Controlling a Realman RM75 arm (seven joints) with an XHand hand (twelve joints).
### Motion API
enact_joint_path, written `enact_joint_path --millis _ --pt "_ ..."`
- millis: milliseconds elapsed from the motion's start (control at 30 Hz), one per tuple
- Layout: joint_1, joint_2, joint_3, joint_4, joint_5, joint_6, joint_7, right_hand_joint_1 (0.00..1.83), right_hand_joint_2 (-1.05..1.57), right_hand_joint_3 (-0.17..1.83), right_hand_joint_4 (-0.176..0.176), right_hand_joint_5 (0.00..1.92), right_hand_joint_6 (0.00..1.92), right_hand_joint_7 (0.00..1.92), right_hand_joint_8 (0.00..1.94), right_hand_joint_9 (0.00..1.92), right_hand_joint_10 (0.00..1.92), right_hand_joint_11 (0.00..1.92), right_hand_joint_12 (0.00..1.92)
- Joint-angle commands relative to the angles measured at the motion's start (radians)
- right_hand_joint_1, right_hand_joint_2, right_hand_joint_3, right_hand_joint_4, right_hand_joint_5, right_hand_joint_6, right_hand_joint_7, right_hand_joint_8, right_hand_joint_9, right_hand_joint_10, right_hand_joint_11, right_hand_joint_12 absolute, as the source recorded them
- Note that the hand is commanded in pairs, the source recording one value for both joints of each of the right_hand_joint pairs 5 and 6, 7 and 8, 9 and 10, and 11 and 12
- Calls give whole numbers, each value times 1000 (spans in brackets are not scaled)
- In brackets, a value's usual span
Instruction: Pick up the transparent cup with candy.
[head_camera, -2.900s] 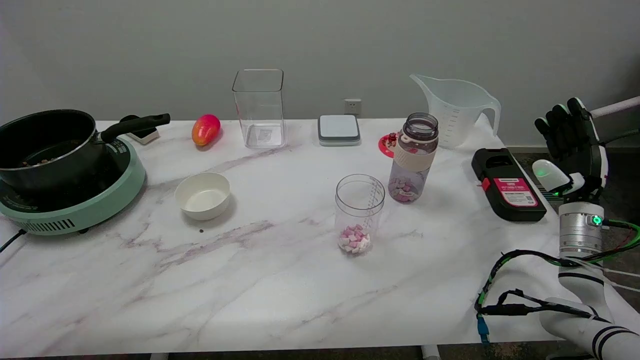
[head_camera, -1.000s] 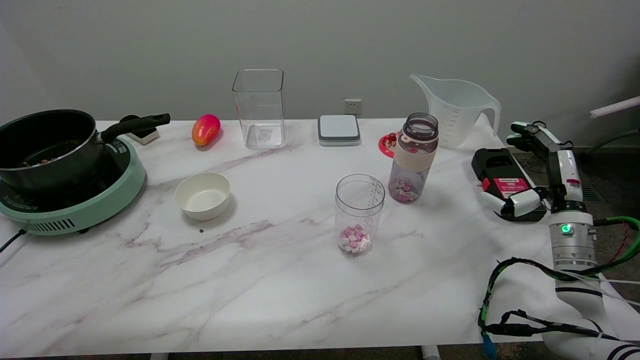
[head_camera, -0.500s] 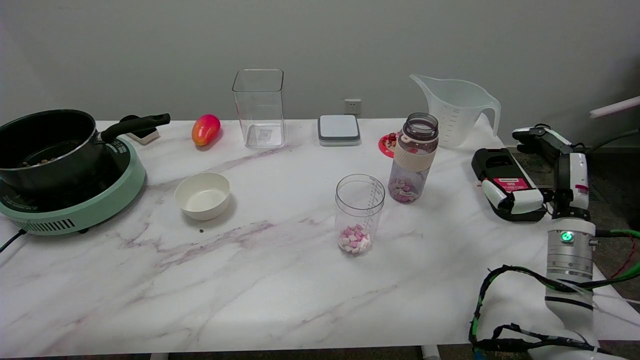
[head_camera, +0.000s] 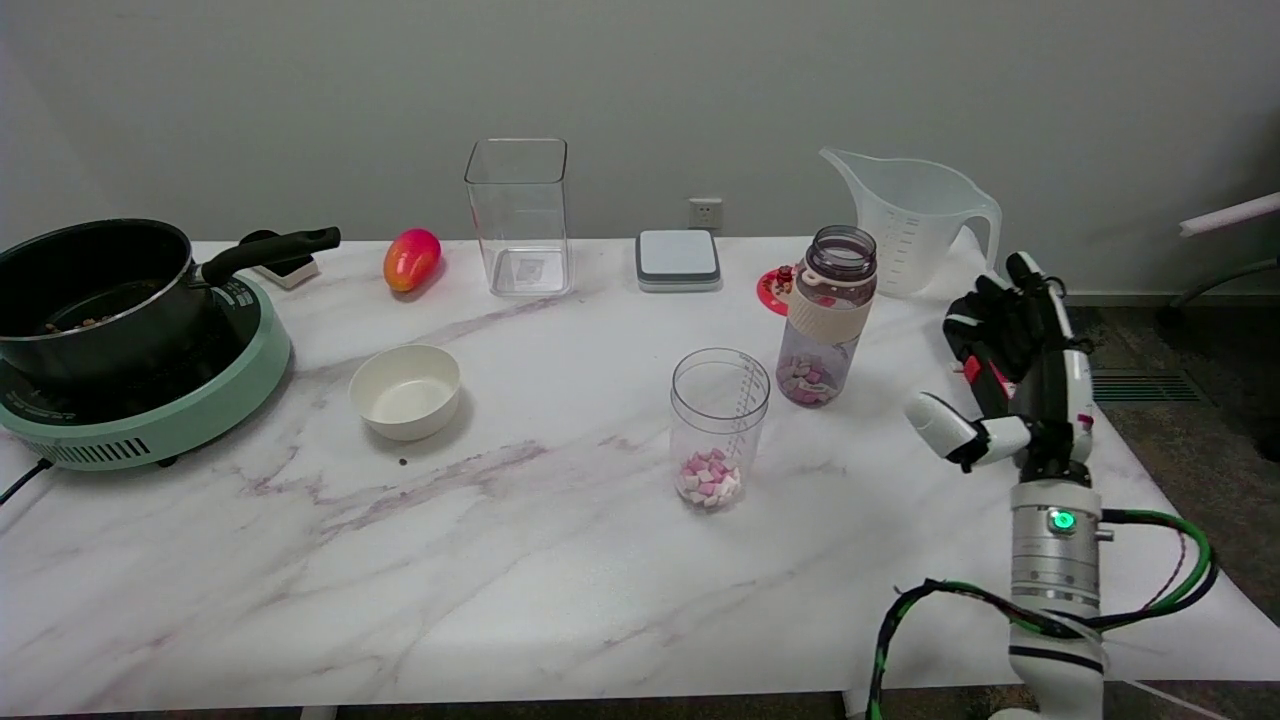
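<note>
- Clear cup (head_camera: 719, 428) stands upright on the marble table (head_camera: 520, 560), a bit right of centre, mouth open to the top.
- Pink and white candy (head_camera: 708, 477) sits in a small heap at the cup's bottom; rest of the cup holds nothing visible.
- Nothing touches the cup.
- Bottle (head_camera: 826, 314) with a beige band stands just behind and to the right of the cup, close but apart; lid off, some candy in its bottom too.
- Right hand (head_camera: 1010, 375) is up in the air over the table's right side, well apart from the cup, at about bottle level in the picture.
- Hand is released: fingers spread, thumb sticking out toward the cup side, nothing held.
- Wrist points up from the lower right; green light on the silver cuff (head_camera: 1058, 548), cables loop off below it.
- The hand covers most of a black device (head_camera: 973, 372) on the table's right edge; only a red bit shows.
- White bowl (head_camera: 405, 390) sits left of the cup, well apart.
- Far row along the wall: square clear container (head_camera: 519, 216), grey-white flat box (head_camera: 678, 259), red round item (head_camera: 775, 288) partly behind the bottle, frosted measuring jug (head_camera: 912, 222).
- Red-orange fruit (head_camera: 411, 258) lies left of the square container.
- Black pot (head_camera: 95, 292) with a long handle sits on a green cooker (head_camera: 170, 410) at the far left edge.
</note>
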Motion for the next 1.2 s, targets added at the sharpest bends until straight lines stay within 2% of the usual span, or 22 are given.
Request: enact_joint_path --millis 33,700,1200 --pt "-20 -76 -179 125 -52 -41 111 1035 -326 987 0 195 195 401 401 458 458 631 631" --pt "-11 -76 -198 54 -194 -197 334 968 -240 931 0 181 181 420 420 471 471 599 599" --pt "59 -55 -192 -44 -195 -248 390 1017 -233 844 0 180 180 432 432 464 464 605 605"
